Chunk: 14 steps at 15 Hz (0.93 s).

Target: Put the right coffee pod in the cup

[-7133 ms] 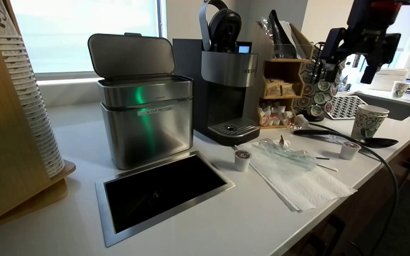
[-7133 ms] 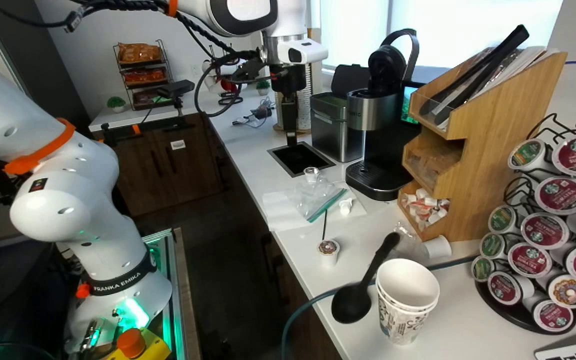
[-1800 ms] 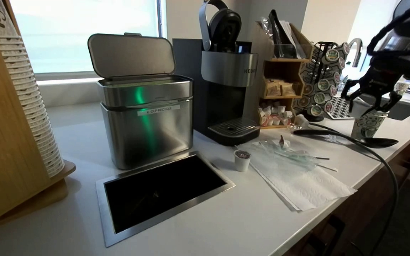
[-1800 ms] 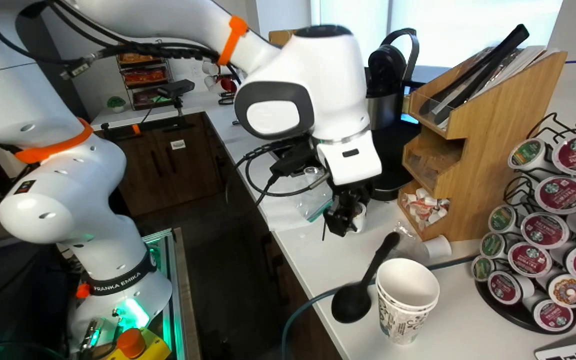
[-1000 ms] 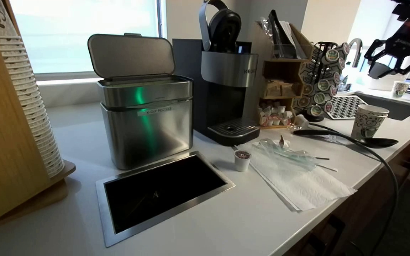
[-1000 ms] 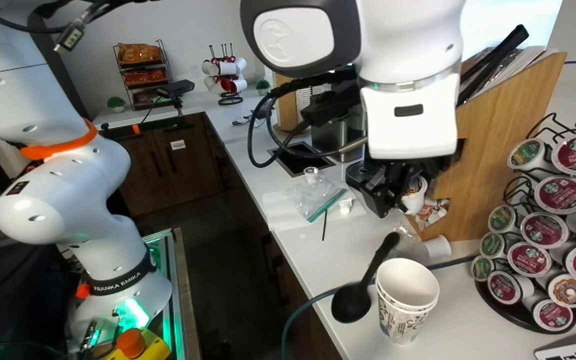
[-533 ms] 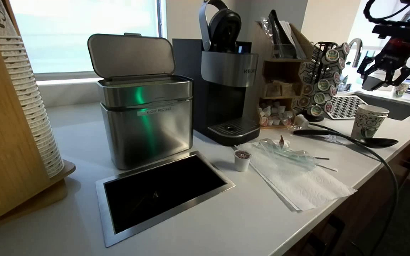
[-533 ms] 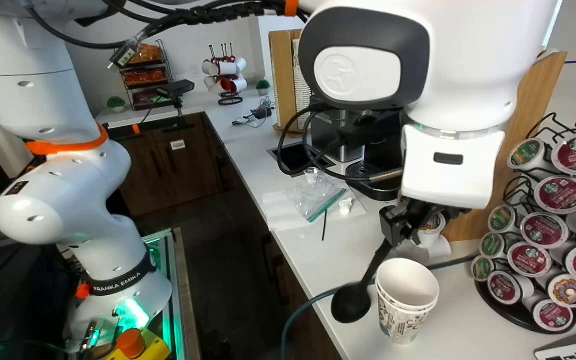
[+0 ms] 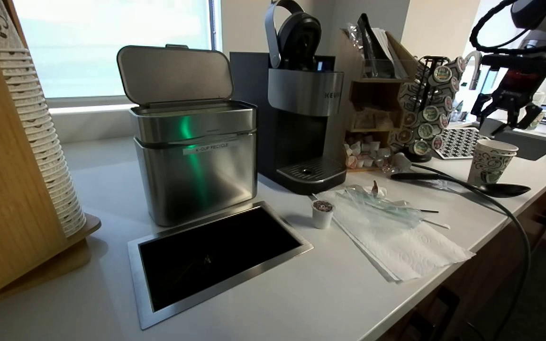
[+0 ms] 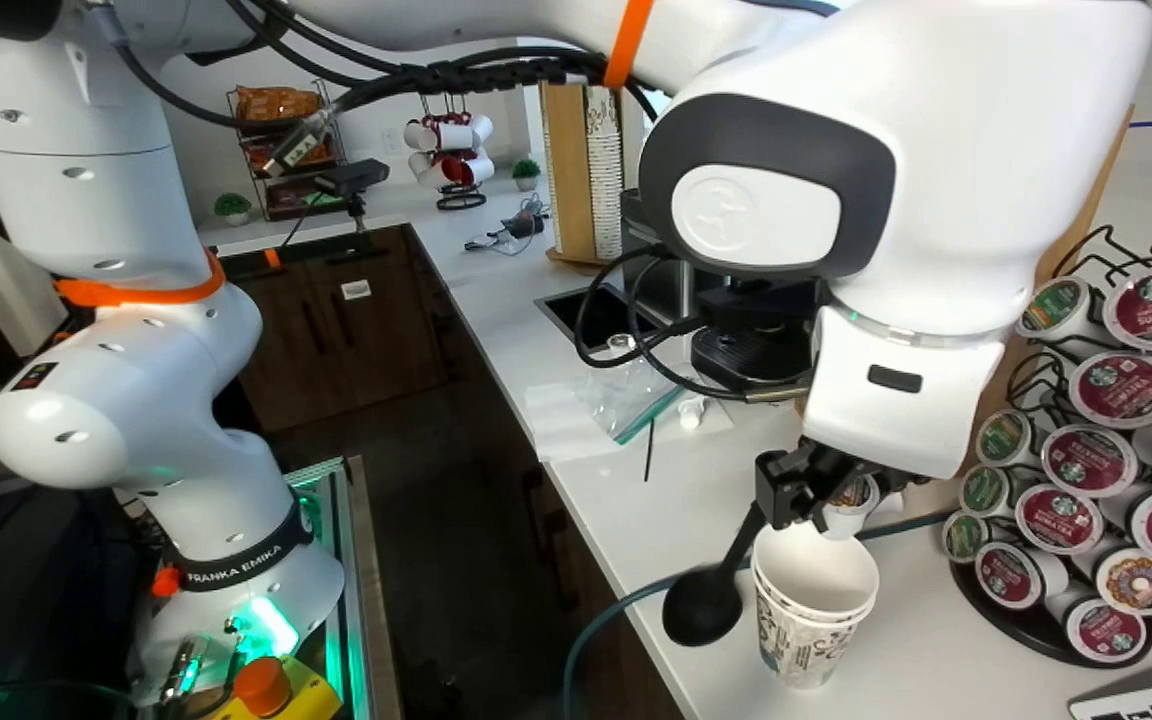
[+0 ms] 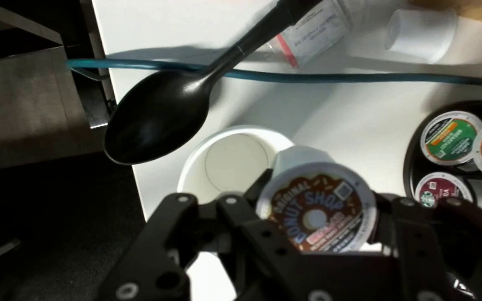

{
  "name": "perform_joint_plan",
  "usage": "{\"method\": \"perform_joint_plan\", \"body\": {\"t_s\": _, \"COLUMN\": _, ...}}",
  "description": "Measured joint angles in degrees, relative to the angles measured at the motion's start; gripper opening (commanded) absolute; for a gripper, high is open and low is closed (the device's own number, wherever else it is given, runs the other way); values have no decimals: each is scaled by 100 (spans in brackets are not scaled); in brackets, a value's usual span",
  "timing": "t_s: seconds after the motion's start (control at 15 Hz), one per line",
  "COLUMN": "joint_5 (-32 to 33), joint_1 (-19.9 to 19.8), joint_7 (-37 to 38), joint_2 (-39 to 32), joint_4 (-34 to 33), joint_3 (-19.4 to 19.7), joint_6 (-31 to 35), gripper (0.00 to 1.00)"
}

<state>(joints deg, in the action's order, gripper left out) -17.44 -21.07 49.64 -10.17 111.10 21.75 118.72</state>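
A: What does the tool (image 11: pixel 319 200) have hold of?

B: One coffee pod (image 11: pixel 314 209). The fingers (image 11: pixel 255 187) press on both its sides, parted only by its width, and its lid faces the wrist camera.

A: What does the lid say?

B: "Original Donut Shop", lettered round a drawn doughnut. The line beneath and the fine print are too blurred to read.

A: Where is that pod, measured by the cup (image 10: pixel 801 645)?

B: Just above the rim, over one edge; whether the two touch cannot be told. The patterned cup stands upright on the table (image 9: pixel 277 284), nested with another.

A: What can be read close to the cup?

B: The pod rack (image 10: pixel 1001 622) near it carries dark red lids (image 10: pixel 1126 390) marked "Starbucks" and "Sumatra". Just beside the cup lies a black spoon (image 10: pixel 704 605), and a little farther from it a clear packet (image 11: pixel 314 35) printed too small to make out.

A: And well apart from the cup?

B: The coffee machine (image 9: pixel 301 92) shows "KEUR", the word's end out of sight. Farther from the cup, a metal bin (image 9: pixel 197 177) is labelled "K-CUP RECYCLE". A second pod (image 9: pixel 322 217), upright, stands nearer the cup than that bin, its lid illegible. Across the table's edge from the cup, the arm's base (image 10: pixel 233 570) reads "FRANKA EMIKA".
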Motion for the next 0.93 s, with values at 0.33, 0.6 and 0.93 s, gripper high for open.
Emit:
{"method": "perform_joint_plan", "body": {"t_s": 0.33, "joint_5": 425, "joint_1": 1, "joint_7": 358, "joint_2": -39, "joint_4": 0, "joint_3": 11, "joint_6": -180, "gripper": 10}}
{"method": "perform_joint_plan", "body": {"t_s": 0.6, "joint_5": 630, "joint_1": 9, "joint_7": 554, "joint_2": -52, "joint_4": 0, "joint_3": 11, "joint_6": -317, "gripper": 10}}
{"method": "perform_joint_plan", "body": {"t_s": 0.93, "joint_5": 798, "joint_1": 10, "joint_7": 773, "joint_2": -74, "joint_4": -2, "joint_3": 12, "joint_6": -406, "gripper": 68}}
